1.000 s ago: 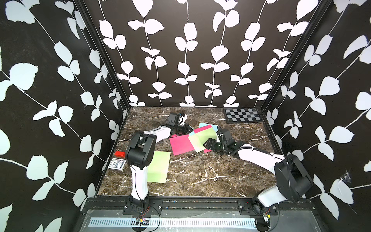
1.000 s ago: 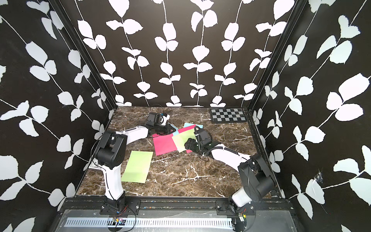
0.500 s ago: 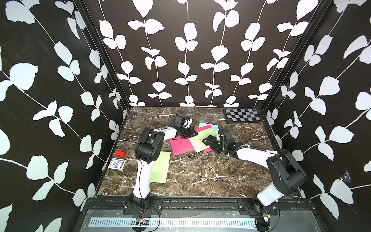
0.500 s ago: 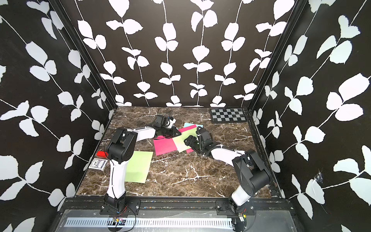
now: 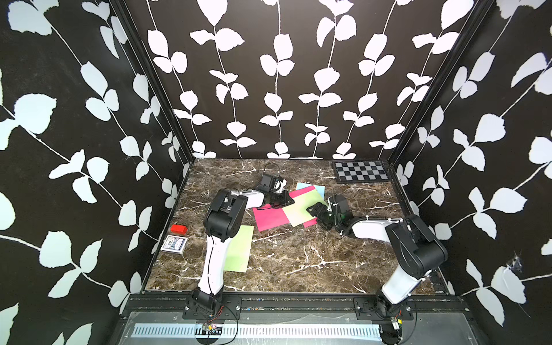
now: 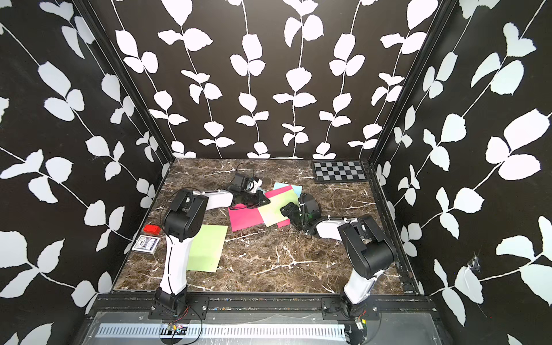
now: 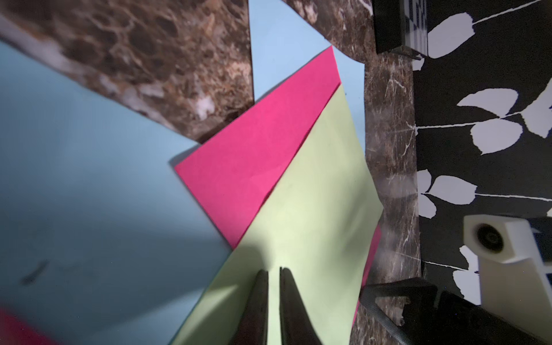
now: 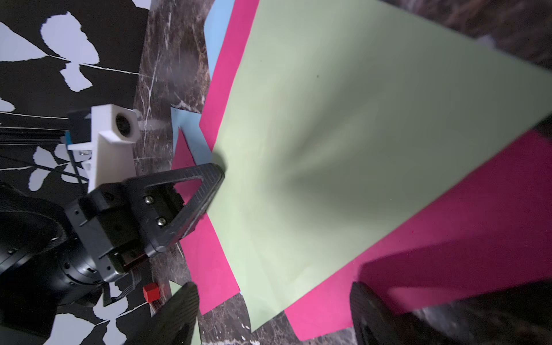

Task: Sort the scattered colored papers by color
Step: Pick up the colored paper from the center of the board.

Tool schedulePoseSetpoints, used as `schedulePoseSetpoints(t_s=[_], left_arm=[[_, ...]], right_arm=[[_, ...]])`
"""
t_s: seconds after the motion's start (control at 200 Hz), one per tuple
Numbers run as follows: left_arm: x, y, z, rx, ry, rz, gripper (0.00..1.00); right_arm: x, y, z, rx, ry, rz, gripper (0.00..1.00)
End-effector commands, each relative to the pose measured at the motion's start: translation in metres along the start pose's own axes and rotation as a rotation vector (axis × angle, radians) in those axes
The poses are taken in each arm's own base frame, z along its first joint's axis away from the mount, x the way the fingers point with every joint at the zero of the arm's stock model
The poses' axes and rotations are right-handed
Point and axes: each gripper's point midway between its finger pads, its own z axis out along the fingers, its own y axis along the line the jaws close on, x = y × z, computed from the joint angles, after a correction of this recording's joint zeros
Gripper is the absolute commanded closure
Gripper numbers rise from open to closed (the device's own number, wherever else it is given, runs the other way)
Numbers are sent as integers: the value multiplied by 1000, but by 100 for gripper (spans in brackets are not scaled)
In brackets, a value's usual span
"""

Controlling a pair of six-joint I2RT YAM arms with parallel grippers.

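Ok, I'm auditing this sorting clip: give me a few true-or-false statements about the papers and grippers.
A green sheet lies over pink paper. True.
The right gripper is shut. False: its jaws stand open.
The checkerboard panel lies in the far right corner. True.
The red block rests on pink paper. False: it sits on bare table near the card box.
Only one green sheet exists. False: a second green sheet lies alone, front left.

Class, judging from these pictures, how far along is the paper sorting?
Done: one green sheet lies alone near the front. In hand: the shut left gripper and open right gripper flank a second green sheet, lying atop others. Left: pink sheets and blue sheets beneath it lie overlapped.
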Motion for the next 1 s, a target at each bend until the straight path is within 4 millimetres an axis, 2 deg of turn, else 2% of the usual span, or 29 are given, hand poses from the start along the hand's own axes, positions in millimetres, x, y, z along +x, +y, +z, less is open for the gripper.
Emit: schedulePoseSetpoints(t_s=[0.0, 0.235, 0.415, 0.735, 0.995], left_arm=[[2, -1, 3, 1, 6, 2, 87], [7, 4, 6, -5, 15, -9, 87], [7, 5, 6, -8, 16, -11, 87], [10, 8, 6, -18, 24, -14, 88], [9, 7, 6, -18, 21, -11, 88]], right_arm=[[-5, 5, 1, -38, -14, 31, 21], [-4, -2, 5, -80, -1, 120, 21], [-1, 2, 5, -165, -3, 206, 20], [2, -2, 6, -216, 4, 306, 20], [6, 3, -7, -264, 11, 331, 20]])
